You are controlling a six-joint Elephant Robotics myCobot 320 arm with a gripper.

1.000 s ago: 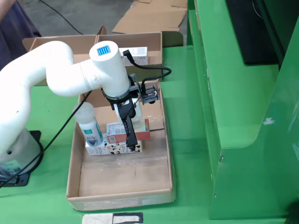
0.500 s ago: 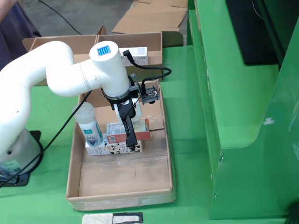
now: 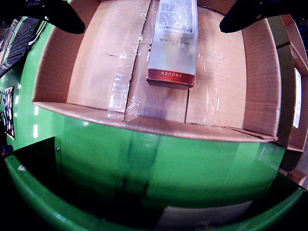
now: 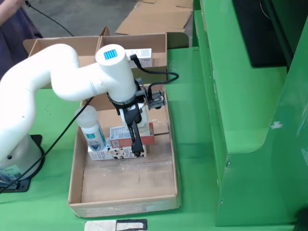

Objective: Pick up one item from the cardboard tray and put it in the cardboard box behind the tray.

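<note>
In the wrist view a long silver box with a red end (image 3: 172, 48) lies on a carton in the cardboard tray (image 3: 226, 86). My gripper (image 3: 151, 26) is open, with one black finger (image 3: 57, 17) at the top left and the other at the top right, well clear of the box's sides. In the fixed view the gripper (image 4: 136, 140) hangs over the same red-ended box (image 4: 149, 139) in the tray (image 4: 125, 202). A white bottle (image 4: 91, 127) lies beside it and a cow-patterned carton (image 4: 113, 153) under it. The cardboard box (image 4: 62, 45) stands behind the tray.
A white packet (image 4: 142, 53) lies in the back box. A tall green wall (image 4: 240, 120) runs along the right of the tray in the fixed view. Flat cardboard (image 4: 154, 19) lies at the far back. A black cable (image 4: 62, 137) trails from the arm.
</note>
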